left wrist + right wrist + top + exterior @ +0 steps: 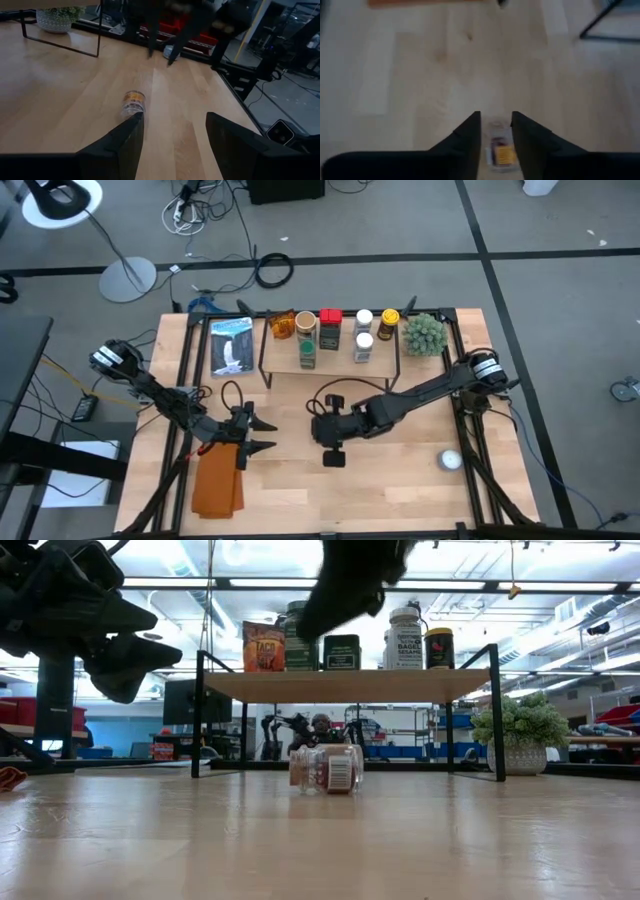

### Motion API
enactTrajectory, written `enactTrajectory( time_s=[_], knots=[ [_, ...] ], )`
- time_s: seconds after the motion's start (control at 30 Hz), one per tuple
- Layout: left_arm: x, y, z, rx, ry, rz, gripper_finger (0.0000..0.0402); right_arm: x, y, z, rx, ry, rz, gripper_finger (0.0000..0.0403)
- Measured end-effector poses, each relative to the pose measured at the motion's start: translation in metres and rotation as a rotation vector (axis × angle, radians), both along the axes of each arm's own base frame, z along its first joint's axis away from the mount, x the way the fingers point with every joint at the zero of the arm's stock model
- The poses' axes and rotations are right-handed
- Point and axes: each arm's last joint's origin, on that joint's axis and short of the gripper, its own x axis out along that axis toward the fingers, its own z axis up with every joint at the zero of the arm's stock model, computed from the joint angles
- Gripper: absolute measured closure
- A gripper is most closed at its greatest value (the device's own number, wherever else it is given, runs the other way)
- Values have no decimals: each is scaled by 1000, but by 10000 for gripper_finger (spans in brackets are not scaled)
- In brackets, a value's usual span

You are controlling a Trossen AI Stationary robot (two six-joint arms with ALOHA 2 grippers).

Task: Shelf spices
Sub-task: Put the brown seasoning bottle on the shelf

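On the wooden tabletop [400, 480], in front of the low light-wood shelf on thin black legs [330, 360], a small clear jar with a yellow-and-white label [325, 769] lies on its side. The right gripper [330, 442] hangs over it, above the table near its middle. Its two dark fingers [470, 131] stand a narrow way apart and hold nothing; in the right wrist view the jar shows in the slot between them, lower down on the wood.

Up on the shelf stand the other spices: an orange packet [263, 646], a dark green tin [341, 652], a white-labelled jar [405, 638] and a dark jar with a yellow lid [439, 648], with a red tin [330, 317] in the back row. A spiky green plant in a pale pot [518, 735] sits beside the shelf's right end.

The left gripper [262, 434] waits at the table's left, its fingers spread wide and empty, just beside an orange cloth [218, 485]. A small white dome [450, 461] rests toward the front right.
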Motion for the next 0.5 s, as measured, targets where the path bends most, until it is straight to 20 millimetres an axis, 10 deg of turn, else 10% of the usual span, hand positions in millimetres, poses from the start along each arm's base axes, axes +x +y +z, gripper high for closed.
enactTrajectory(
  time_s=[0.37, 0.5],
  knots=[
    [0, 0, -1, 10, 6, 4, 183, 22, -4, -81, -81, 198, 127, 71],
    [0, 0, -1, 56, 7, 0, 183, 25, -5, -95, 3, 241, 120, 61]
  ],
)
